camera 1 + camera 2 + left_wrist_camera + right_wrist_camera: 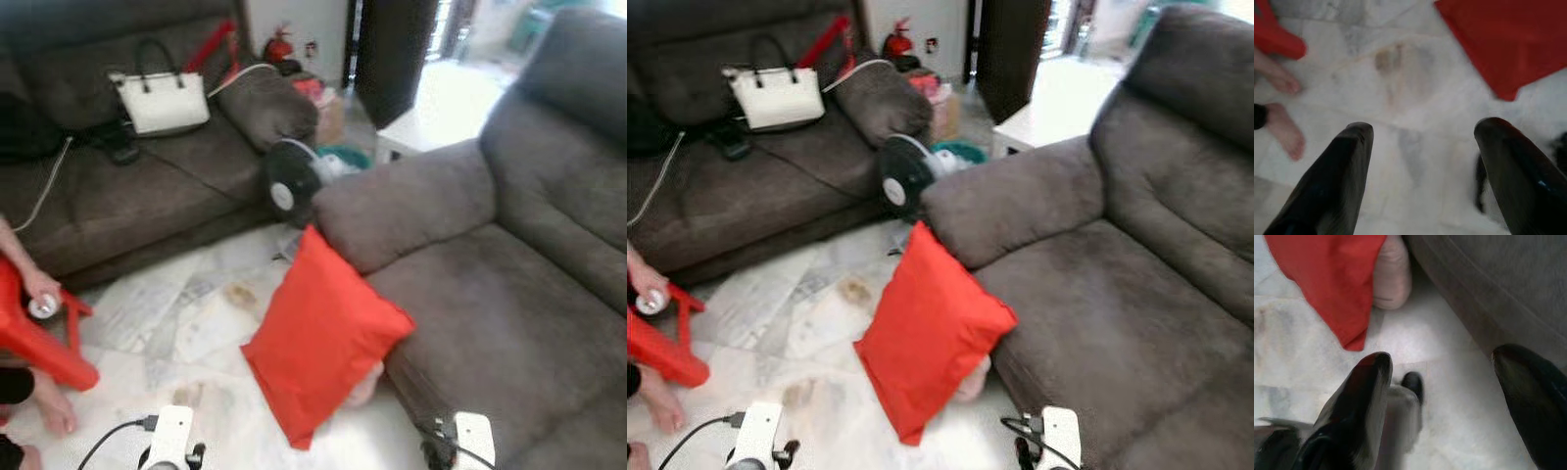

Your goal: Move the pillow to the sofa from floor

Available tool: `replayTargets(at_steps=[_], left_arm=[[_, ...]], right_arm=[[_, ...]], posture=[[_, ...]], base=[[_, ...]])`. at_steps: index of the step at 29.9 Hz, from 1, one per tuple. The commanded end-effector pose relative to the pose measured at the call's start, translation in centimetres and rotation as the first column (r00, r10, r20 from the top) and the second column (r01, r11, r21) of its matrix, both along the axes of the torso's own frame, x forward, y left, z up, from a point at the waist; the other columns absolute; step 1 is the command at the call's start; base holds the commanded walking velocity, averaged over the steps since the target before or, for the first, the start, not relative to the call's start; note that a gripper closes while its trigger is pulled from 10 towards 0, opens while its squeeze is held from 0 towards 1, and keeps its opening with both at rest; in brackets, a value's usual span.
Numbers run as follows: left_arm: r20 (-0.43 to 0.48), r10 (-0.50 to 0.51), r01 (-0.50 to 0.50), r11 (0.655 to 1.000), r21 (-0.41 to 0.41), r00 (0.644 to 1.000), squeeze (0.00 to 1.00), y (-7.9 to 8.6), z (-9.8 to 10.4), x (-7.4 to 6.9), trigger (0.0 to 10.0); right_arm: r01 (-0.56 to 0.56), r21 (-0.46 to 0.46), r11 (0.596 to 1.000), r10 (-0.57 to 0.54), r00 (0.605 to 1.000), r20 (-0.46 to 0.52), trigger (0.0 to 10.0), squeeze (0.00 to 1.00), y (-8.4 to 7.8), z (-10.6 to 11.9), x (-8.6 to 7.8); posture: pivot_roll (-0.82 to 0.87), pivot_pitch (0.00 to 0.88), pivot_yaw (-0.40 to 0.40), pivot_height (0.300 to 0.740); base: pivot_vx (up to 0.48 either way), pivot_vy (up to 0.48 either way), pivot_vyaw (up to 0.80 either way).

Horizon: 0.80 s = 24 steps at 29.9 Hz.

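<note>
the red pillow stood on one corner on the marble floor, tilted and leaning against the front of the grey sofa, just below its armrest. a pale pinkish object, too unclear to name, was tucked behind it against the sofa base.

risk first: the pillow was soft and propped up, so a one-sided push could have slid it along the smooth floor or tipped it flat, and a shallow pinch on the fabric alone could have slipped out on the lift. the pinkish object behind might have been dragged along too. a person's bare feet and a red plastic stool sat close on the robot's left, so a wide swing from that arm could have struck them. behind, on the other sofa, a white handbag rested, and a small black fan stood on the floor by the armrest, both out of the way.

the left end effector was spread wide, holding nothing, hovering over bare floor with the pillow's lowest corner ahead of it and off to one side, not touching. the right end effector was also gaping wide and empty, above the floor beside the sofa base, with that same corner just ahead of its fingertips. the pillow lay between the two arms, ahead of both, not yet gripped.
</note>
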<state>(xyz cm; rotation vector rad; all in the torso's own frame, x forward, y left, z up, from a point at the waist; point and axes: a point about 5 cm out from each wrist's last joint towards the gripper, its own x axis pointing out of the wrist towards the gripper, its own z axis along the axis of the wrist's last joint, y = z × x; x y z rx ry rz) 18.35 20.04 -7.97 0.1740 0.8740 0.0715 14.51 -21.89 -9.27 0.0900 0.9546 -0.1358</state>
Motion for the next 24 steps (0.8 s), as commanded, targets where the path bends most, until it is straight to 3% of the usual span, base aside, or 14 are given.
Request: replayTargets(at_steps=[1, 12, 24], left_arm=[[-0.018, 0.012, -0.012, 1.000, 0.018, 1.000, 0.00, 0.83, -0.07, -0.38, 10.0], [-0.017, 0.003, -0.002, 1.000, 0.019, 1.000, 0.00, 0.77, -0.05, -0.33, 10.0], [0.046, -0.034, 0.034, 0.999, 0.007, 0.998, 0.00, 0.72, 0.32, 0.03, 10.0]], right_arm=[[0.015, 0.017, 1.000, -0.015, 1.000, 0.008, 10.0, 0.00, 0.34, 0.04, 0.32], [0.040, 0.022, 0.999, -0.040, 0.999, 0.012, 10.0, 0.00, 0.27, 0.04, 0.29], [0.062, 0.035, 0.997, -0.063, 0.998, 0.030, 10.0, 0.00, 0.41, 0.06, 0.28]], posture=[[0.11, 0.040, -0.014, 0.740], [0.12, 0.042, -0.014, 0.740], [0.13, 0.039, -0.008, 0.740]], base=[[0.375, 0.000, 0.00], [0.365, 0.000, 0.00], [0.000, 0.000, 0.00]])
